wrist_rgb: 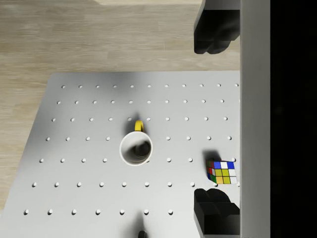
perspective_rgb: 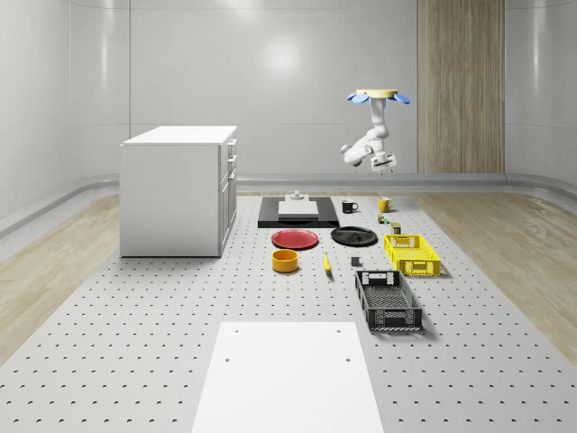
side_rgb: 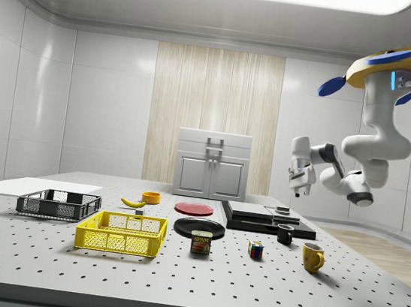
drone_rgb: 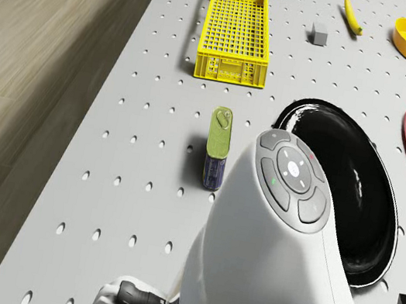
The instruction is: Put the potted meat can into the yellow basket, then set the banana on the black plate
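Note:
The potted meat can lies on the table between the yellow basket and the Rubik's cube; it is also seen as the can. The banana lies near the orange bowl. The black plate holds nothing. The drone hovers high over the table's far right part. My gripper hangs open in the air, above the yellow mug, holding nothing.
A red plate, a black basket, a black mug and a small grey block stand on the table. A black platform and a white cabinet lie farther back. A white sheet lies at the near end.

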